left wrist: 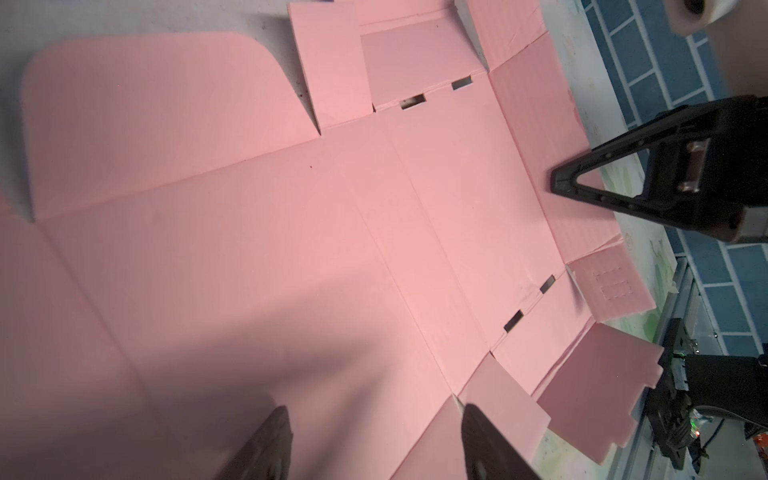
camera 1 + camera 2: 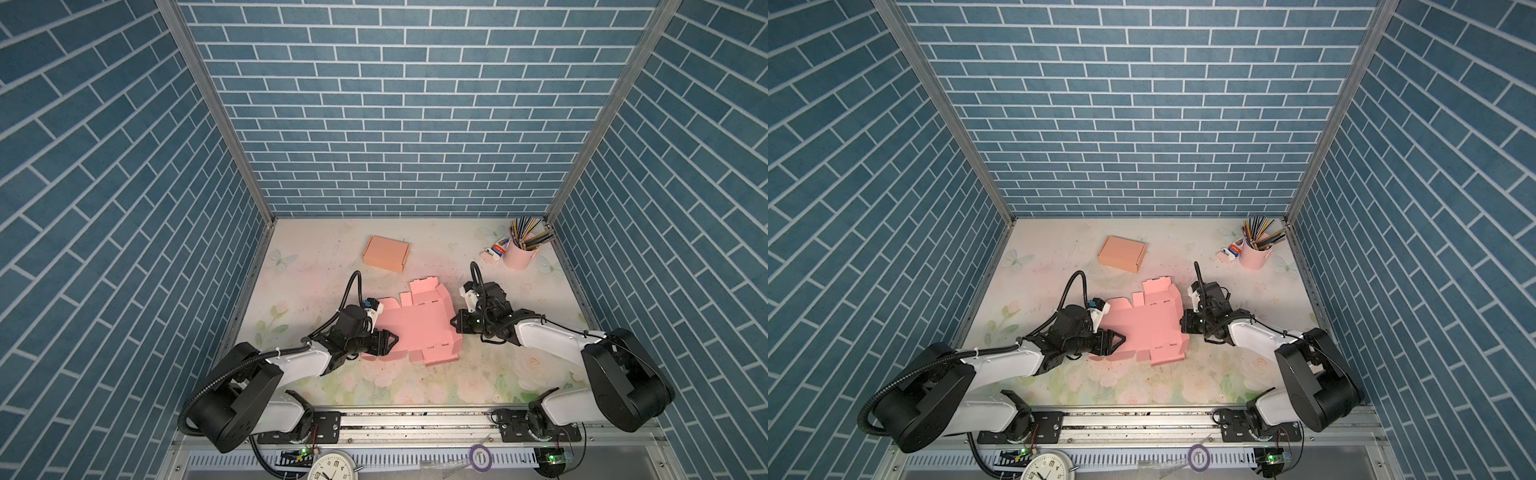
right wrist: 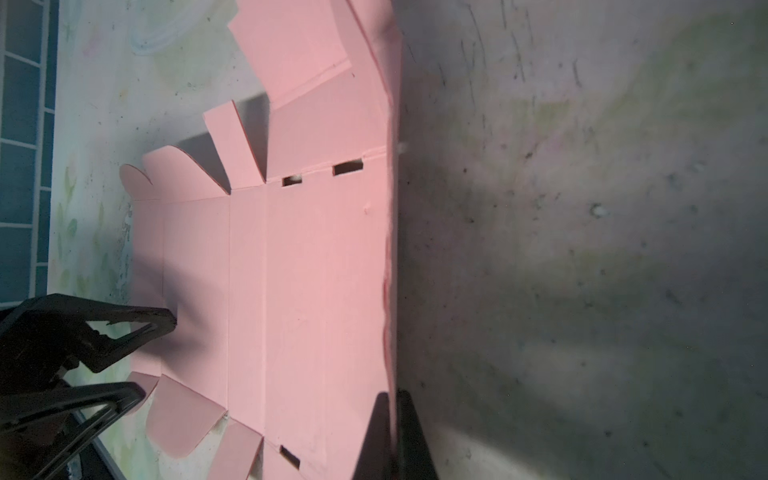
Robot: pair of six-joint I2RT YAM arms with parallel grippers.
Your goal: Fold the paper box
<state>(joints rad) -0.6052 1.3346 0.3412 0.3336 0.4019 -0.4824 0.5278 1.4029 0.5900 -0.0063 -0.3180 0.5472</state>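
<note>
- The right jaws are together, clamped on the thin side panel at the 3 o'clock edge of the pink box blank. That panel looks lifted off the bench.
- The left jaws stand apart over the blank's 8 o'clock corner and hold nothing. I cannot tell if their tips press the sheet.
- The blank lies mostly flat at the middle of the bench, with its tabs splayed at 12 and 6 o'clock.
- To do this fold well, I'd swing the clamped panel over along its crease rather than drag it, since the sheet is light and would likely slide.
- I'd press the left jaws down on the base panel as an anchor, clear of the crease lines.
- The right wrist view shows the clamp best, with the panel edge-on between the closed tips. In both top views the right fingertips can be seen at the panel's edge.
- The left wrist view shows the slots along the creases, which the tabs will have to reach.
- Only the top views show the folded orange box at 11 o'clock and the pencil cup at 1 o'clock, both well apart from the work.
</note>
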